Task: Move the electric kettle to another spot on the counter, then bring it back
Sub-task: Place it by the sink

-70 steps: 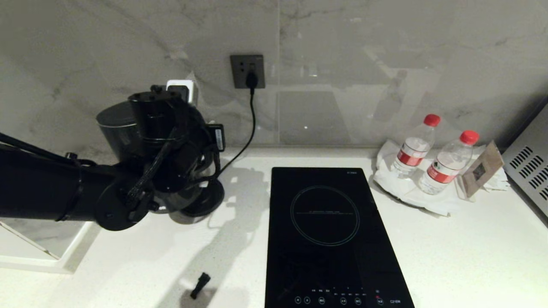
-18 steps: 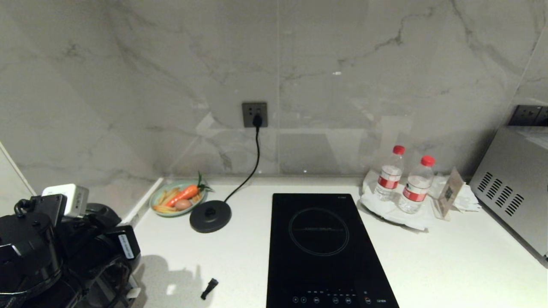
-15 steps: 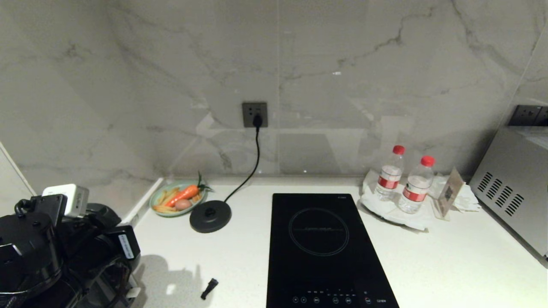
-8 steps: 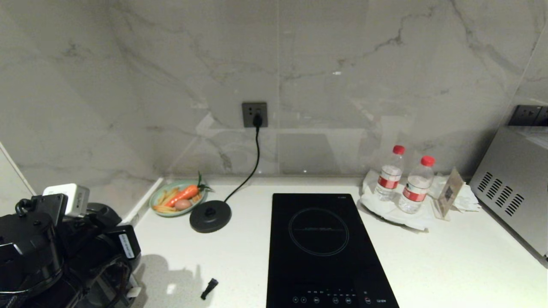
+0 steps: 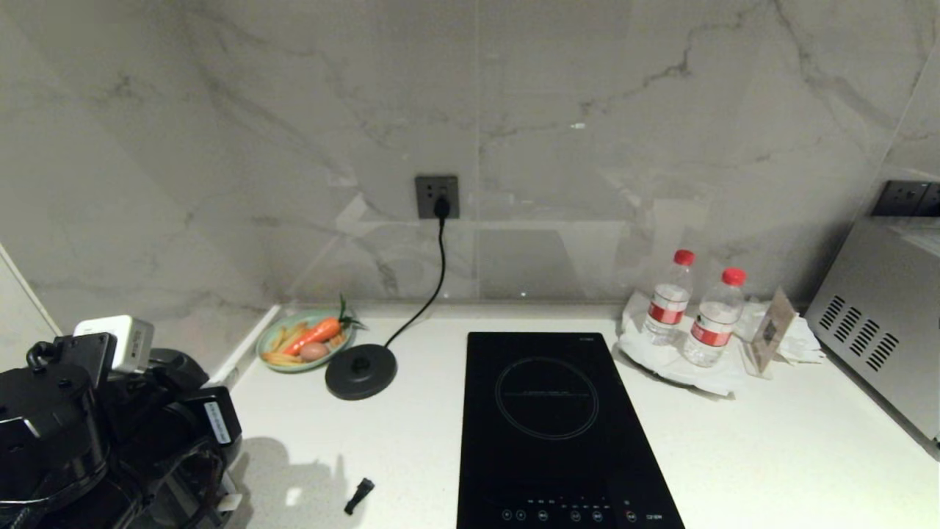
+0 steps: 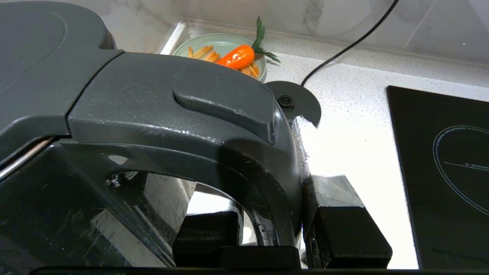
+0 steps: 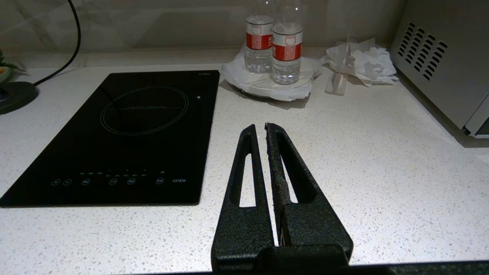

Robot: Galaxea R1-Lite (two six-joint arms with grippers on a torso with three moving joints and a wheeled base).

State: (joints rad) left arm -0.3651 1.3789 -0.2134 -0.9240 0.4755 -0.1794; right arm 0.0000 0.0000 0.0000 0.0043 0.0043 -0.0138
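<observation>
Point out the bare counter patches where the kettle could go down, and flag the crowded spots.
Widest free patch: counter between the induction hob and the steel appliance, in front of the water bottles. A narrower strip runs between the hob and the kettle base disc, holding only a small black part. Crowded: the back corner with the food plate and the cord.

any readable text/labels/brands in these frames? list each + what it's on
"C21EW": front right corner of the induction hob, beside its touch controls.
Small print inside the hob's ring and at its back corner: too small to read.
Red labels on the two water bottles: white print, unreadable.
White sticker on the left gripper: blurred, unreadable.
Card in the clear stand: dark square, unreadable.
Electric kettle: no lettering visible.
</observation>
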